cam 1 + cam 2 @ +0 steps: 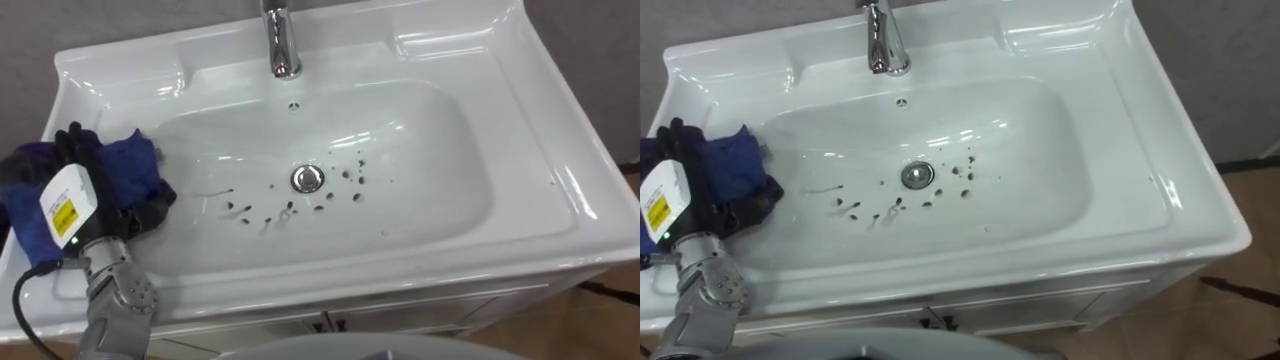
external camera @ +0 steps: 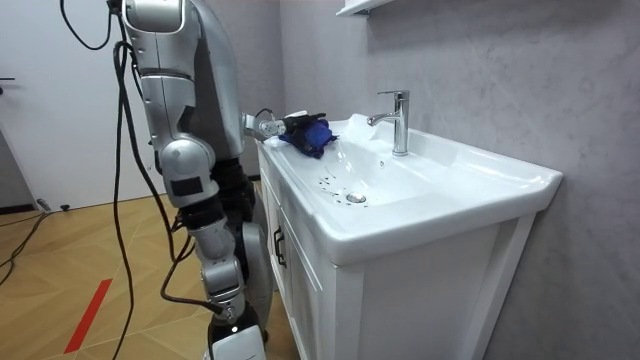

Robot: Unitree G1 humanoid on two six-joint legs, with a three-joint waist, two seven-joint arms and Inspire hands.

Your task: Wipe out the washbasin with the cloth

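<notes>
Left robot hand is resting open on the blue cloth at left rim of the basin; cloth's looking soft, light & limp, prob. gripping best mid-wad.

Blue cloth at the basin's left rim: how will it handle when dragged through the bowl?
Likely floppy: the blue cloth sits bunched and folded under the open left hand. Probably light, since it drapes over the rim. On the glossy basin it should slide easily, perhaps bunching rather than spreading.
</notes>
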